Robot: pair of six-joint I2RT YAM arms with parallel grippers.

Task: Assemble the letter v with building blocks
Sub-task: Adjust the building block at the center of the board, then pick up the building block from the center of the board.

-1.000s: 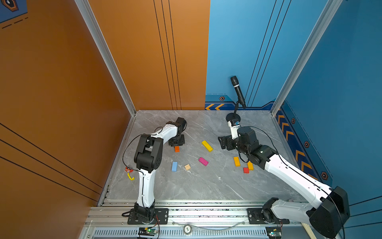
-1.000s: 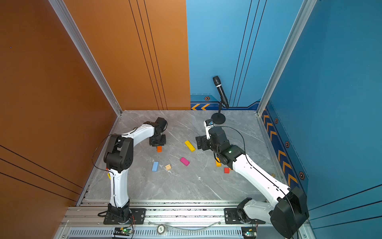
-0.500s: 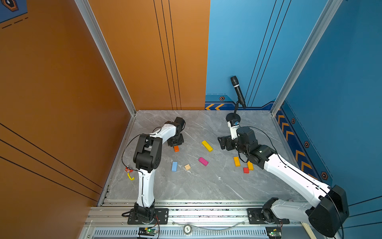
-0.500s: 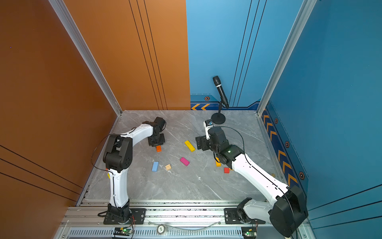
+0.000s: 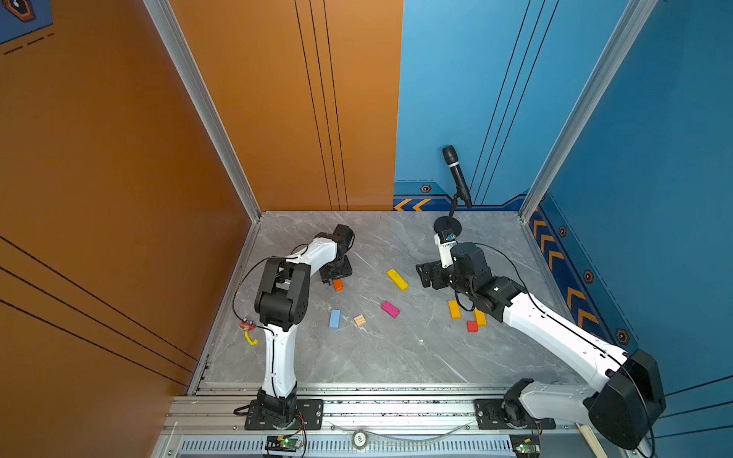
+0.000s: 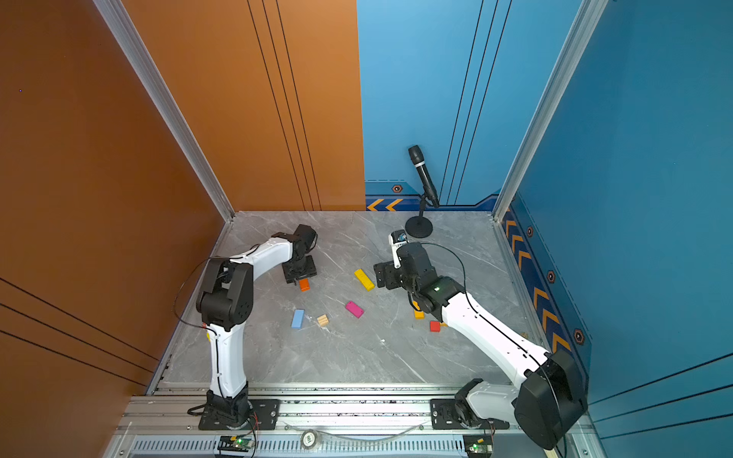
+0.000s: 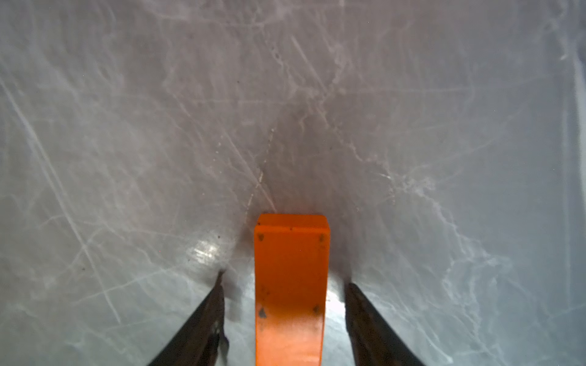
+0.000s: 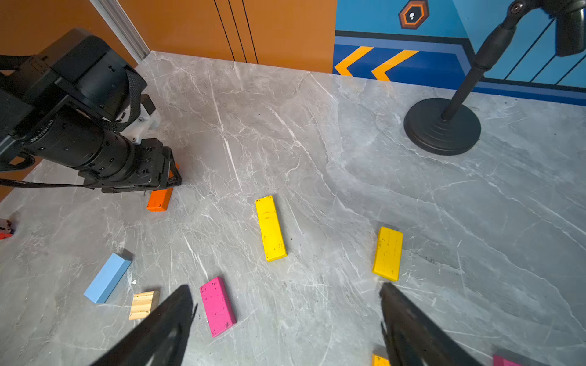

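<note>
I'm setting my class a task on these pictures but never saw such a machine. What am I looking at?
Two robot arms stand at a table. Two pictures look down from overhead; two come from cameras on the wrists. Scattered on it lie a yellow block, a pink block, a blue block, a red block and others. A microphone stands at the back. The left gripper is open astride an orange block, gaps either side. The right gripper is open and empty. Nothing is held.
</note>
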